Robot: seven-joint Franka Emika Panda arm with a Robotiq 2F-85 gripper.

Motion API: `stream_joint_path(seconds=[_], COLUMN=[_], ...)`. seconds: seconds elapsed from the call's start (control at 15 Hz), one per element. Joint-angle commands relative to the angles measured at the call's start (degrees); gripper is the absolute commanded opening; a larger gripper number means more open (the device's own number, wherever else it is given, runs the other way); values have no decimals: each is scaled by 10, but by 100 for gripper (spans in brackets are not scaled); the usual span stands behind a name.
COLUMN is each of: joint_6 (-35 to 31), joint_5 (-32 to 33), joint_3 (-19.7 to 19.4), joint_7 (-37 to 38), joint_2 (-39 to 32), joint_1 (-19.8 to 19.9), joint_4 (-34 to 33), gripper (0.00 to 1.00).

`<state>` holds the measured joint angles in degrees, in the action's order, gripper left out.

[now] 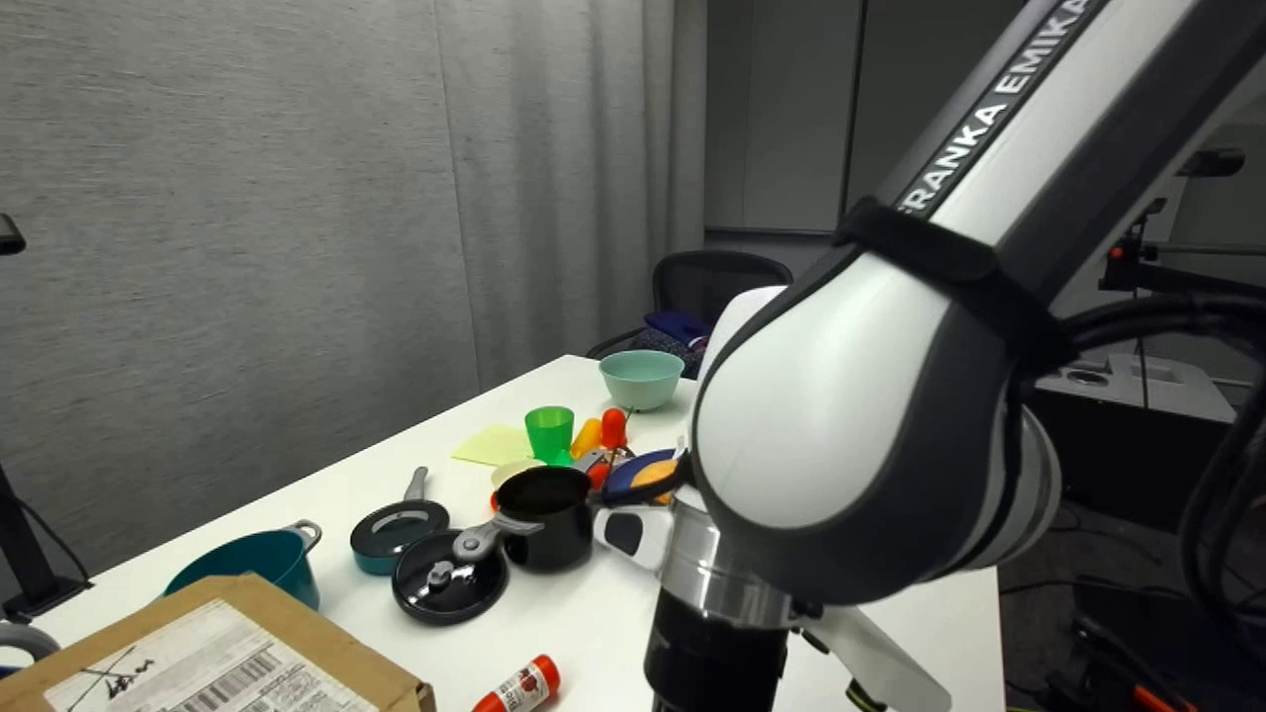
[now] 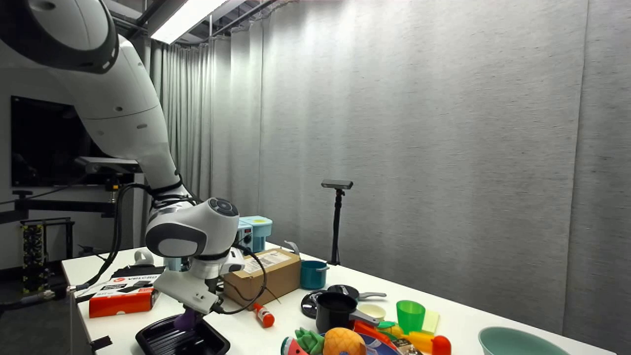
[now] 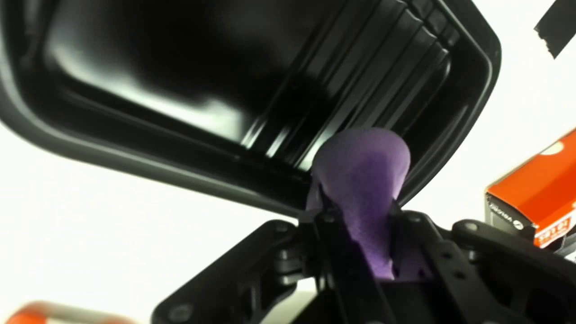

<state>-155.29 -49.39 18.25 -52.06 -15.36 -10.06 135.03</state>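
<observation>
A smooth purple object (image 3: 362, 157), rounded at its far end, fills the space between the fingers of my gripper (image 3: 360, 209) in the wrist view. Both fingers press against its sides, so the gripper is shut on it. Beneath it lies a black ribbed tray (image 3: 189, 177); the purple end overlaps the tray's near corner in this view. In an exterior view, the same purple object (image 2: 185, 320) shows below the wrist, inside the outline of the black tray (image 2: 217, 340). Whether it touches the tray floor I cannot tell. The fingers themselves are out of frame in one exterior view.
An orange-and-white Velcro box (image 2: 123, 301) stands beside the tray. Behind are a cardboard box (image 2: 266, 281) and a red bottle (image 2: 264, 315). Further along sit a black pot (image 2: 331, 313), a teal pot (image 2: 313, 274), a green cup (image 2: 410, 315) and several toy foods.
</observation>
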Motion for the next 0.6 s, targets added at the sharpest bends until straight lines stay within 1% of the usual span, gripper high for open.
stream_joint_path(seconds=[0.0, 0.2, 0.27, 0.33, 0.4, 0.47, 0.53], joint_6=[-45, -82, -83, -82, -75, -46, -17], joint_5=[90, 152, 156, 155, 156, 131, 105], joint_3=[-41, -81, -92, -118, -131, -137, -136], joint_7=[68, 137, 153, 167, 185, 183, 157], joint_2=[77, 95, 94, 89, 83, 79, 79], joint_1=[10, 39, 55, 51, 61, 71, 80], joint_4=[45, 52, 48, 43, 37, 26, 19], gripper=[6, 5, 5, 5, 5, 5, 5])
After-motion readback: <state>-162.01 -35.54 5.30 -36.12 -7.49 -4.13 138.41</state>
